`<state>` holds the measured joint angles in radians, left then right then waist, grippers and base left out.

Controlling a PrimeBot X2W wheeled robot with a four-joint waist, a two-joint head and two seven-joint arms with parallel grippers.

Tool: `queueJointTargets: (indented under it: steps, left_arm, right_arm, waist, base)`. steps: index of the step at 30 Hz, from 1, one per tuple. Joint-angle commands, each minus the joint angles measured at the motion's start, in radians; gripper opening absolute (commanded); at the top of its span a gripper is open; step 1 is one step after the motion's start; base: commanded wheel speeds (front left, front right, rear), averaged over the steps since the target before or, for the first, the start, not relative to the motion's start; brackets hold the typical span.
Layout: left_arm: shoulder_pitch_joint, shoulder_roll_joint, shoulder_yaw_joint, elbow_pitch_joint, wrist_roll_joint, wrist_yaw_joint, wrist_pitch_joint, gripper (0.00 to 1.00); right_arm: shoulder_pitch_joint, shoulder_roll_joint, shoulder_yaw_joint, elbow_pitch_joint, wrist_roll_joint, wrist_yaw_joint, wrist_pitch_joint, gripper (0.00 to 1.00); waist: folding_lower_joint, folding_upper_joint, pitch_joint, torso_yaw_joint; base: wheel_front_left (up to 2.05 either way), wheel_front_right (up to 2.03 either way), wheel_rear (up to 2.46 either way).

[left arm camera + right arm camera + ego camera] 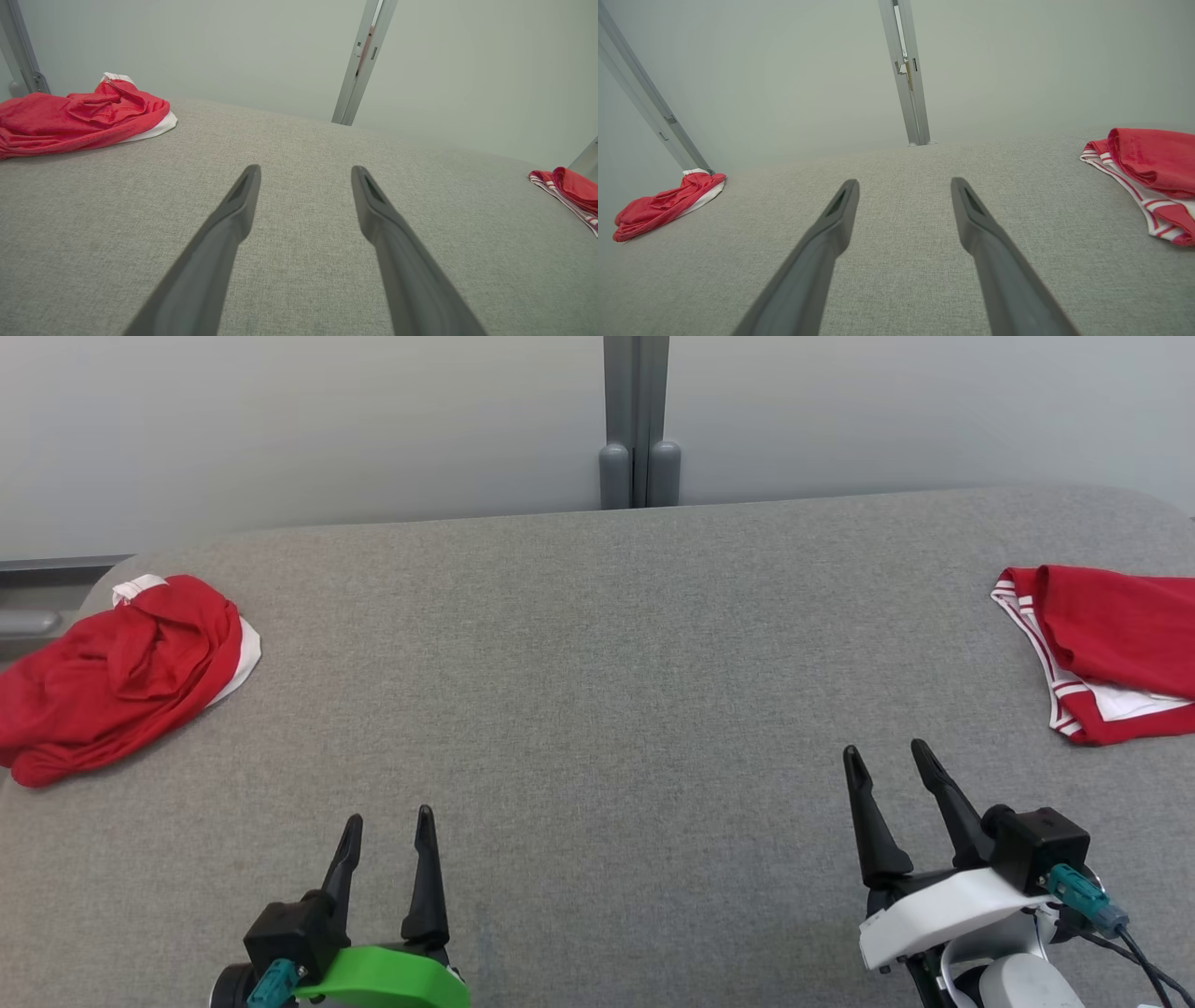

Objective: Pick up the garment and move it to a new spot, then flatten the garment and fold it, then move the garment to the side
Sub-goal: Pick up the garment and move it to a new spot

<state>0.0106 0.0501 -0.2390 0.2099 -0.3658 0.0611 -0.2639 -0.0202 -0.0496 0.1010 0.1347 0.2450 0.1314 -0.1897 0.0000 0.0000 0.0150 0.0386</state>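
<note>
A crumpled red garment with white trim [117,672] lies in a heap at the left edge of the grey padded table [597,691]; it also appears at upper left as the red heap [79,114] and far left as the red heap [663,205]. A folded red garment with white stripes [1111,649] rests at the right edge, seen also as the folded garment [570,191] and the folded garment [1153,172]. My left gripper [387,821] stands open near the front left, nothing between its fingers. My right gripper [887,751] is open at the front right, short of the folded garment.
A pale wall with a grey vertical post [637,420] runs behind the table. The table's rounded corners fall away at far left and far right. Bare grey fabric spans the middle between the two garments.
</note>
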Motion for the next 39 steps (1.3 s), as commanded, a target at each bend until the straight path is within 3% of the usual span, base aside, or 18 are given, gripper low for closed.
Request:
queueJointTargets:
  steps: [1, 6, 10, 22, 28, 39]
  left_arm:
    - [-0.002, 0.001, 0.001, -0.003, 0.005, -0.003, -0.001, 1.0]
    - [-0.009, 0.001, 0.002, -0.002, 0.009, -0.004, -0.001, 1.0]
    - [-0.02, 0.001, 0.001, -0.007, 0.013, -0.005, -0.001, 1.0]
    - [-0.023, 0.002, 0.05, -0.029, 0.039, -0.009, -0.001, 1.0]
    - [-0.008, 0.001, 0.058, -0.03, 0.04, -0.014, 0.0, 1.0]
    - [0.018, 0.001, 0.076, -0.065, 0.031, 0.003, -0.001, 1.0]
  right_arm:
    - [0.014, -0.002, -0.003, -0.006, -0.001, -0.002, -0.002, 1.0]
    - [0.018, -0.002, -0.008, -0.011, -0.004, -0.002, 0.0, 1.0]
    - [0.02, -0.002, -0.014, -0.02, -0.008, -0.002, 0.0, 1.0]
    - [0.008, -0.002, 0.003, -0.031, 0.003, -0.002, -0.004, 1.0]
    - [0.0, -0.002, 0.012, -0.023, 0.005, -0.002, -0.009, 1.0]
    - [-0.035, -0.003, 0.064, 0.002, 0.005, -0.002, -0.005, 1.0]
  waist:
    - [0.0, 0.0, 0.0, 0.001]
    - [0.0, 0.0, 0.0, 0.017]
    - [0.0, 0.0, 0.004, 0.068]
    - [0.0, 0.0, 0.021, 0.377]
    - [0.0, 0.0, 0.022, 0.482]
    - [0.0, 0.0, 0.035, 0.501]
  base:
    - [0.0, 0.0, 0.0]
    - [0.0, 0.0, 0.0]
    - [0.0, 0.0, 0.0]
    - [0.0, 0.0, 0.0]
    - [0.0, 0.0, 0.0]
    - [0.0, 0.0, 0.0]
